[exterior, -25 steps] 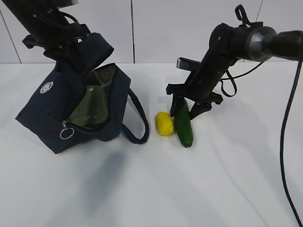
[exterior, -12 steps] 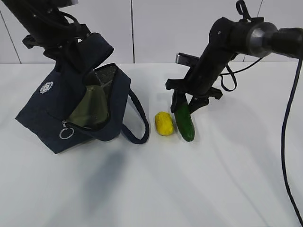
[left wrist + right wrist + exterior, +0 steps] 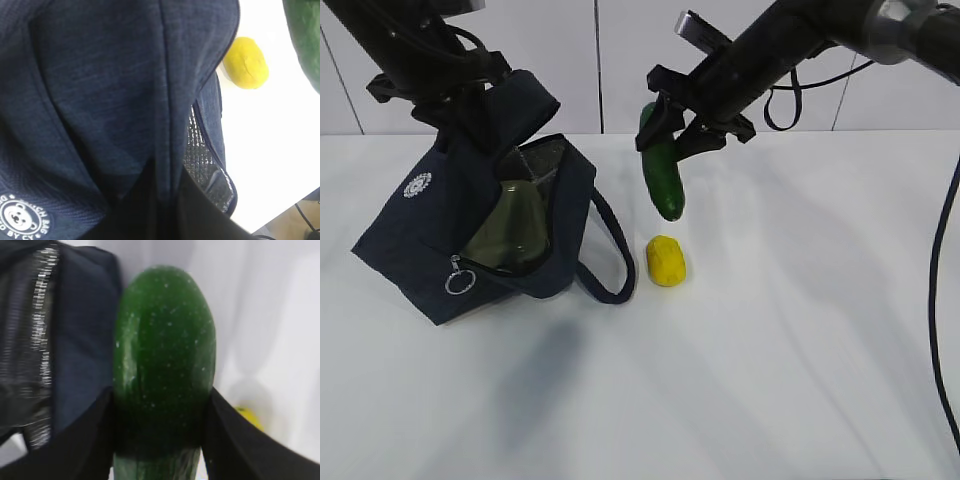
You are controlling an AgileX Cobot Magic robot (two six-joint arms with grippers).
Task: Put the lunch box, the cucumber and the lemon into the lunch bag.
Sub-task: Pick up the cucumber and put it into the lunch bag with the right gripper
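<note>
Green cucumber [image 3: 661, 170] is off the surface [image 3: 770, 350] now. A second ago it was lying next to the lemon [image 3: 666, 260] with the right pincer [image 3: 672, 128] closing on its far end; now it hangs nearly upright in the air, tip pointing down, a bit above and just far of the lemon. So the pick worked, and what's left for this one is the carry leftward to the bag.

The right wrist view shows the right pincer clamped on the cucumber's sides, with the fingers [image 3: 90, 440] dark against the green skin. Grip looks like it's near the top end, so I'd guess it could swing a little on the way over.

Lemon hasn't budged; it's alone on the surface, just right of the bag's loop handle [image 3: 610, 255].

The lunch bag [image 3: 470, 230] sits on the left, tilted, mouth facing right and held open. The lunch box [image 3: 510, 235] looks to be inside already; you can see it through the opening against the silver lining [image 3: 200, 150].

The left pincer [image 3: 455, 95] is up at the bag's top, apparently holding the fabric up, same as before, and its jaws are shut.
</note>
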